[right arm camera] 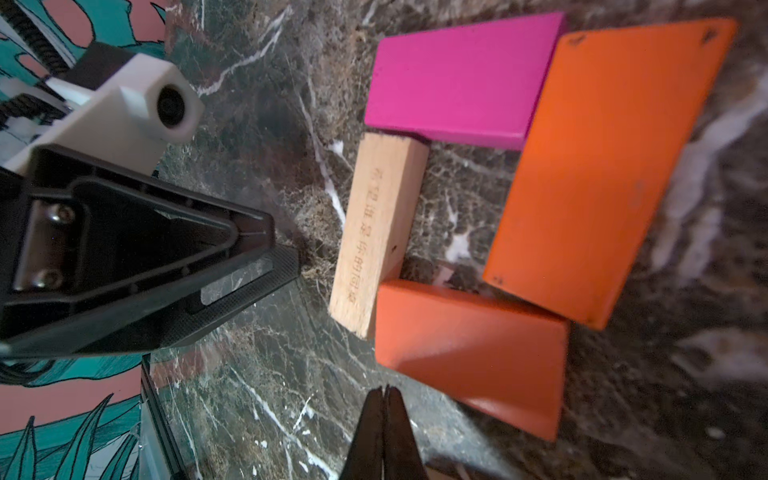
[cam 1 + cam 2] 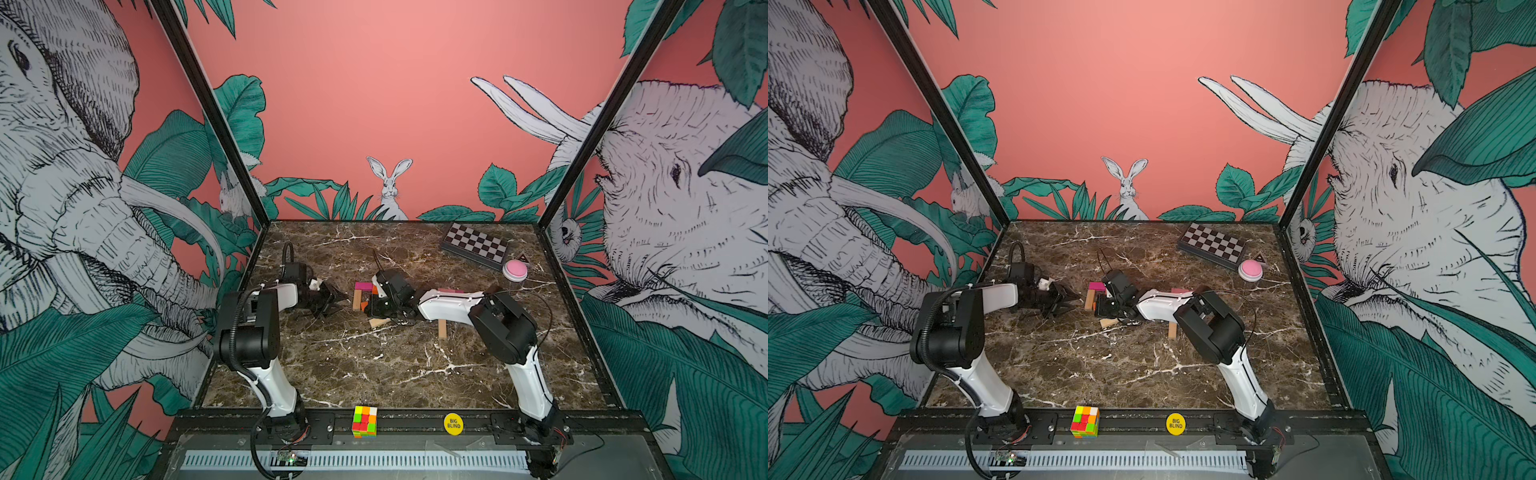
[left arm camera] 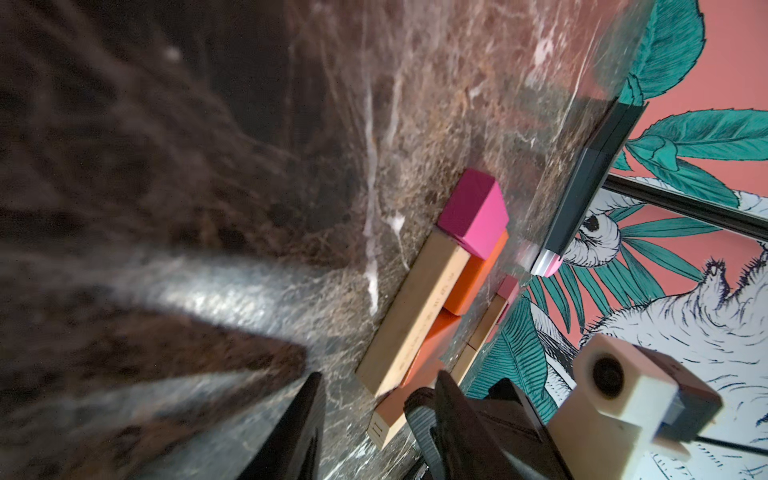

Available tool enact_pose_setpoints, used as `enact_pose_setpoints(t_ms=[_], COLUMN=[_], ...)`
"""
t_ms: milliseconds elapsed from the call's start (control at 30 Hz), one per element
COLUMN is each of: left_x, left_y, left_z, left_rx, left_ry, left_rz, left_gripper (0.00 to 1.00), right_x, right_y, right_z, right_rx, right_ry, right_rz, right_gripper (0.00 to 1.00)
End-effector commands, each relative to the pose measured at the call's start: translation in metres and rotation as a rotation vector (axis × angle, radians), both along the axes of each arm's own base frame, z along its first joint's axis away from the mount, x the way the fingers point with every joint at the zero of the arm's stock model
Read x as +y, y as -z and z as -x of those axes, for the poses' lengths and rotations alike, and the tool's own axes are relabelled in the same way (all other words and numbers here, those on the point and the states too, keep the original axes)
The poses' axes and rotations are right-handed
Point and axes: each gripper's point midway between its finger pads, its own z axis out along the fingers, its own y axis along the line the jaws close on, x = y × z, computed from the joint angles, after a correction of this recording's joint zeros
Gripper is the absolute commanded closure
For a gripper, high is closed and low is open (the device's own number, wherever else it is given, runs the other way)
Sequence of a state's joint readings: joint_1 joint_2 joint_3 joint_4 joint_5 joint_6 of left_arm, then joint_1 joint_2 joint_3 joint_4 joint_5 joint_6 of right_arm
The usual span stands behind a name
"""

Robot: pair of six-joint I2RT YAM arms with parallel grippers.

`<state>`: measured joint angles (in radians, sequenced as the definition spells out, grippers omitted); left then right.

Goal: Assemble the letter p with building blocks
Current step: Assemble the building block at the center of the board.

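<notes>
Both top views: building blocks (image 2: 362, 286) at mid-table (image 2: 374, 374); left gripper (image 2: 337, 303) beside them, half open, empty.
Left wrist: blocks just beyond its fingers (image 3: 307, 415).
Right wrist: right gripper (image 1: 384, 395) closed, empty, near four blocks forming a square ring.

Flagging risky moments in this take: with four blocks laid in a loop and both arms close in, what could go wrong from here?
1. The shut right gripper sits close to the nearest orange block; a small push could skew its joint with the tan block.
2. The open left gripper is beside that tan block and could nudge it inward.
3. A loose tan block lies by the right forearm; a low sweep may scatter it.
</notes>
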<state>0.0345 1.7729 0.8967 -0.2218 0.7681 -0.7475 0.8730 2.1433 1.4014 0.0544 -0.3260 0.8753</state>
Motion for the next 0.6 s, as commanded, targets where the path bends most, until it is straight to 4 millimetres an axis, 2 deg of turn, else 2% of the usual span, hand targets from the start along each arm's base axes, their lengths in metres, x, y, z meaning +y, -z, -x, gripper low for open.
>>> enact_pose_setpoints(t_ms=[0,200,567], left_x=[0.000,0.000,0.000], left_y=[-0.002,0.000,0.002], left_z=[-0.003,-0.003,-0.002], left_rx=[-0.014,-0.011,-0.009], left_ry=[0.008,0.006,0.004], left_rz=[0.005,0.007,0.005], left_gripper=[0.55,0.55,0.55], right_x=[0.002,-0.005,-0.003], right_y=[0.005,0.014,0.019], right_z=[0.005,0.011,0.002], right_rx=[0.004,0.018,0.010], right_ry=[-0.011,-0.003,0.012], right_rz=[0.017,0.048,0.097], right_gripper=[1.00,1.00,1.00])
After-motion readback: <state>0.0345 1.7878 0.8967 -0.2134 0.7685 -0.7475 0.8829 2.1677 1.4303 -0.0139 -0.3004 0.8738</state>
